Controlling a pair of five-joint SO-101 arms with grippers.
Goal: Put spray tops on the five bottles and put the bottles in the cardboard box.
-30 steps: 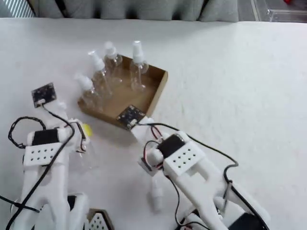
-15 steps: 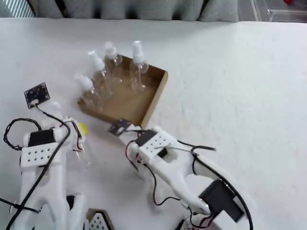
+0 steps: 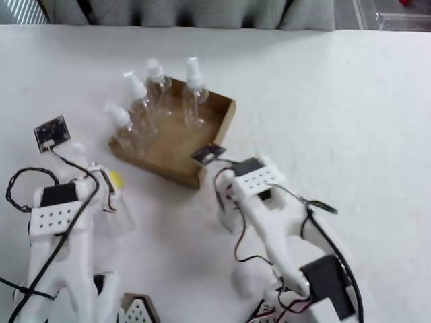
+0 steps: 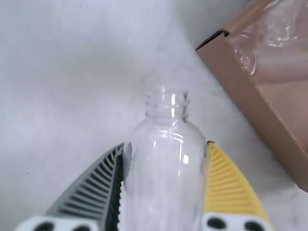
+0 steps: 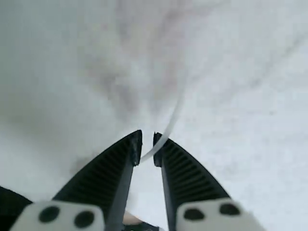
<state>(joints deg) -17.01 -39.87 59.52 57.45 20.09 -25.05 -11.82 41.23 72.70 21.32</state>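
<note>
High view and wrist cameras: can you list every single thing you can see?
Bottles with spray tops: four, clear with white tops, standing in the cardboard box.
Cardboard box: one, brown, mid-table, ahead of the arms.
Open bottle: one, clear, no top, in the left gripper.
Thin tube: one, white, pinched in the right gripper.
Table: one, white.
Left gripper: grey and yellow fingers, shut on the open bottle.
Right gripper: black fingers, shut on the thin tube.

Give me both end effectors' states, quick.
Left end effector: closed on the clear, uncapped plastic bottle.
Right end effector: closed on a thin white tube.
</note>
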